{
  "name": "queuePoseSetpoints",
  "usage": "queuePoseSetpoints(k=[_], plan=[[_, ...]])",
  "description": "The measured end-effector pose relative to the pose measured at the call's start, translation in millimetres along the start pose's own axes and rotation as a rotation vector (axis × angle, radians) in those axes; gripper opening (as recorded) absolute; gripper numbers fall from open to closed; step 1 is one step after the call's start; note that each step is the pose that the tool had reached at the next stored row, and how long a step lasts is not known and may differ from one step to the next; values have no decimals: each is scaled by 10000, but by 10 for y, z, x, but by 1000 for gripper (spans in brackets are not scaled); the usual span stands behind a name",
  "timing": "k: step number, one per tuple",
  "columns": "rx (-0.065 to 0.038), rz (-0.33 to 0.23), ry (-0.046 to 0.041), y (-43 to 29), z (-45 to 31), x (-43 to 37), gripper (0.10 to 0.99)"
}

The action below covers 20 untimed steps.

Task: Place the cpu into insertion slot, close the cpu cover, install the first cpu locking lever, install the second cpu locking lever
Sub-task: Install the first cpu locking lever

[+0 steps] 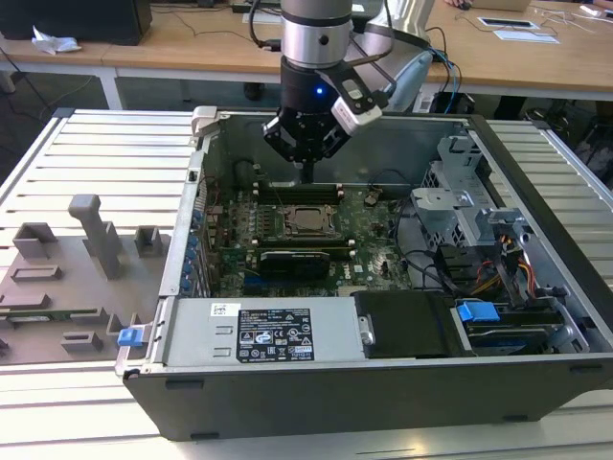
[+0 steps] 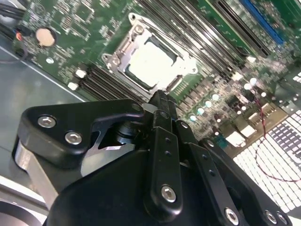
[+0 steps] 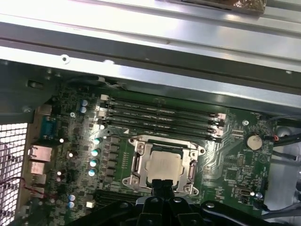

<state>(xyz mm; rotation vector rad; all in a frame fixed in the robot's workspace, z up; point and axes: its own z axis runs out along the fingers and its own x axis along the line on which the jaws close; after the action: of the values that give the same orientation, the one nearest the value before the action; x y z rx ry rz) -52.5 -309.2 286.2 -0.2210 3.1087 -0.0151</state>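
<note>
- The open computer case (image 1: 316, 393) walls the claw in on all sides. The work at this stage looks like lever locking, so any travel is best kept short and vertical, clear of the sheet metal.
- The motherboard (image 3: 225, 174) lies directly beneath the claw, with the memory slots (image 3: 160, 115) just beyond its tips. A sideways slip would land on small parts, so a slow, steady push suits better than a quick one.
- The insertion slot (image 3: 133, 181) sits below and just ahead of the tips.
- The cpu cover (image 3: 164, 141) appears to lie flat over the slot. Pressure belongs on a lever at the frame's edge — never through the window.
- The cpu (image 3: 164, 165) is seated in the slot, its pale top showing through the cover's window in both wrist views.
- Whether either locking lever is hooked down, I cannot tell.
- The claw (image 1: 308, 177) is pinched together to a narrow point and holds nothing. In the first wrist view its tips hang over the slot's near edge — contact is unclear.
</note>
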Motion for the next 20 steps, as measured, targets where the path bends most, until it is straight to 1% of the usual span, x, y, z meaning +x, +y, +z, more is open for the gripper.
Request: queuePoseSetpoints(k=[4, 9, 10, 14, 17, 19, 20], plan=[[1, 0, -6, 14, -2, 98, 106], [2, 1, -9, 29, -5, 202, 106], [1, -1, -10, 34, -6, 237, 106], [1, 1, -11, 45, -8, 312, 106], [1, 0, -10, 58, -10, 403, 106], [1, -2, -10, 70, -13, 491, 106], [2, -1, -10, 72, -13, 506, 106]])
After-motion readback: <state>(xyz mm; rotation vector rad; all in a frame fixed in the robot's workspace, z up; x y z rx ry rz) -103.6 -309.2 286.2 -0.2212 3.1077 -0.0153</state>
